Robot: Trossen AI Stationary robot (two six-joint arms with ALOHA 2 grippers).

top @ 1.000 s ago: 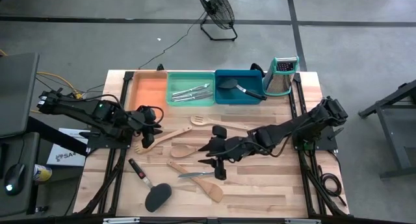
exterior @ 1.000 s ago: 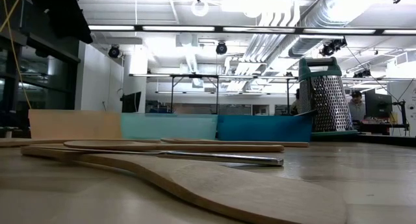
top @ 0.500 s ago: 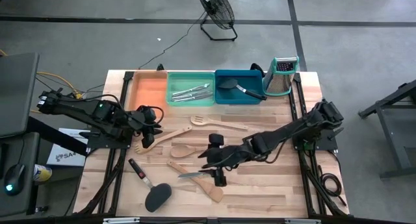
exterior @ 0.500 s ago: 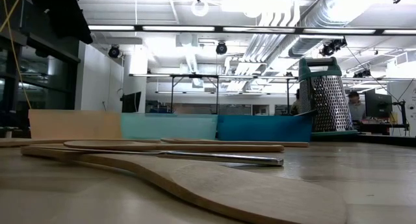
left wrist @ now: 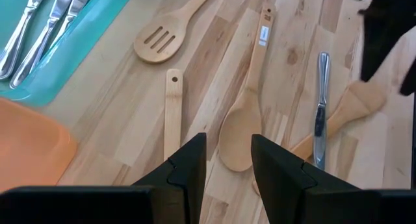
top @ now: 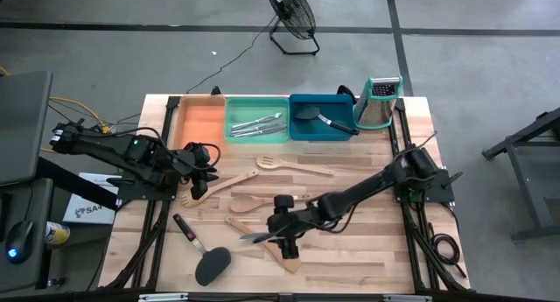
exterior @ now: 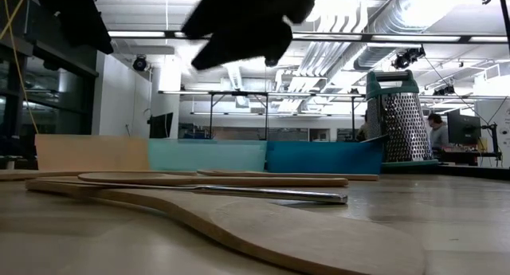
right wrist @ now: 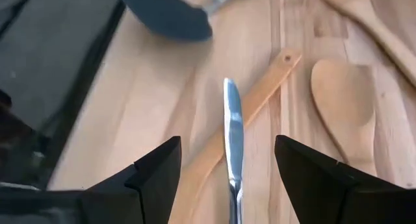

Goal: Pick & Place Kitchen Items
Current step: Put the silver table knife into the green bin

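Observation:
A silver knife (right wrist: pixel 232 130) lies on the table across the handle of a pale wooden spatula (right wrist: pixel 214 152), near the table's front middle (top: pixel 256 237). My right gripper (right wrist: pixel 227 152) hangs open just above it, a finger on either side of the blade, touching nothing; in the low view it shows as a dark shape (exterior: pixel 247 24) above the knife (exterior: pixel 263 194). My left gripper (left wrist: pixel 227 165) waits open at the table's left (top: pixel 206 166), over a wooden fork (left wrist: pixel 242 130).
At the back stand an orange tray (top: pixel 199 120), a green tray (top: pixel 234 131) with silver cutlery, a blue tray (top: pixel 337 108) with a black turner, and a steel grater (top: pixel 379 102). A black turner (top: pixel 203 256), a wooden spoon, a wooden fork and a slotted spatula (top: pixel 289 165) lie around the knife.
My right gripper has gone almost straight down toward the silver knife, turning a little. It has come into the low view from above. The utensils have not moved.

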